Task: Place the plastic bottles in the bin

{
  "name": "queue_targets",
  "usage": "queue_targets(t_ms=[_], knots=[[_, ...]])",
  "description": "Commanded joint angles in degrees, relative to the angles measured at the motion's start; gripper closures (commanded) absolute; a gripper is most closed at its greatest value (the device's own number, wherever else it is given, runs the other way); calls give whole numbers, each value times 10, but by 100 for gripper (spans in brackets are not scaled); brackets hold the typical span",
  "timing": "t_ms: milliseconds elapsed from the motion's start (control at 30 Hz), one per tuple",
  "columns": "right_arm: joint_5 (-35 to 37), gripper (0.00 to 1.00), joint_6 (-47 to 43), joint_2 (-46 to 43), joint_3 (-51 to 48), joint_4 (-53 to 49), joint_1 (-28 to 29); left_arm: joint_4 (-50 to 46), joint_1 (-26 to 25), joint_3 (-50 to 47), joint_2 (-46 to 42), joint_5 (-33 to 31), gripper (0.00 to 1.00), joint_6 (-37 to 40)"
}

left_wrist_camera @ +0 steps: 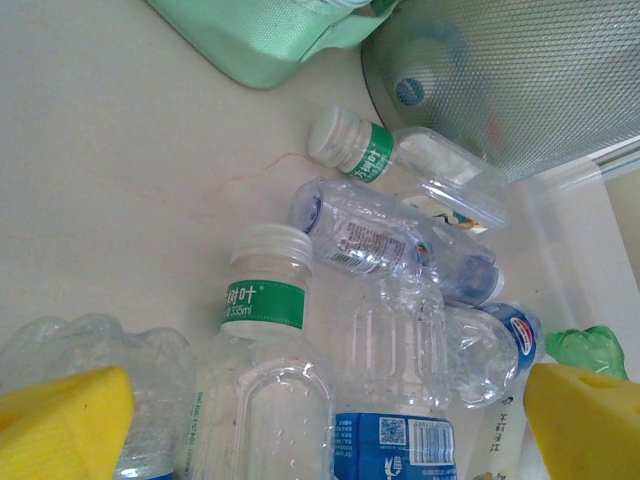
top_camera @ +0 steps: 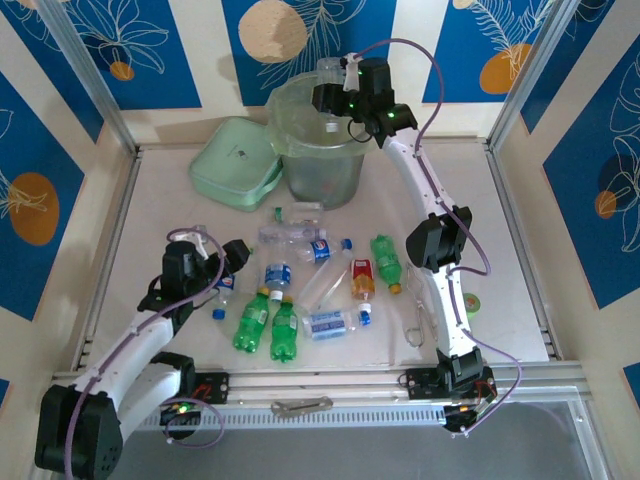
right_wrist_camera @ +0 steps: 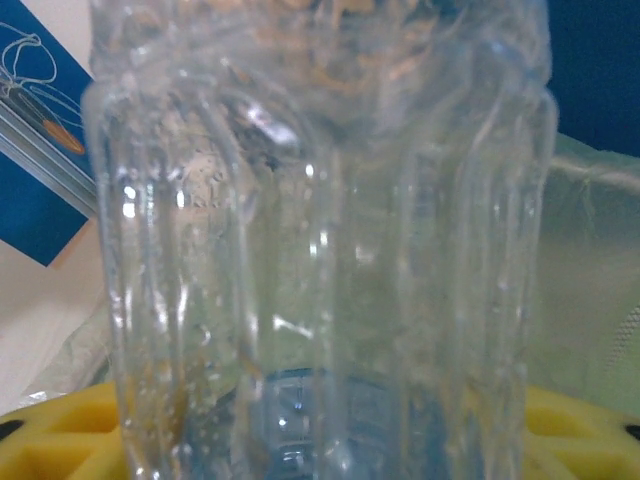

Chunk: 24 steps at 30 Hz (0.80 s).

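While the right pincer [right_wrist_camera: 320, 445] hung over the bin [top_camera: 318, 178], a clear bottle [right_wrist_camera: 320, 220] stood between its yellow pads [right_wrist_camera: 60, 430]; whether they gripped it, I could not tell. The left pincer [left_wrist_camera: 325, 420] gaped wide over the other plastic bottles [top_camera: 283, 330] lying on the surface [top_camera: 150, 215] near the bin.

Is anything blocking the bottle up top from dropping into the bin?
Nothing visible does. The clear bottle at the right gripper looks to be above the open mouth of the bin. The green case lies on the table beside the bin, not over it.
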Motion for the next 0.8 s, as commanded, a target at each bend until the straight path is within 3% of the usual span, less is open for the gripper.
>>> queue_targets(t_ms=[0,100,200,533,767], knots=[[-16,21,2,-1,3,3,4,18,4,-5,8,18,0,-6],[-14,6,0,-3,8,2,5,21,3,-3,11,18,0,-7],[-14,0,-2,-3,19,-2,5,20,3,-2,12,16,0,-6],[-23,1,-15,-57,17,-47,18,23,3,1,19,18,0,-14],[-6,1,-63,-178,-120,-73,51,-12,3,22,22,10,0,-5]])
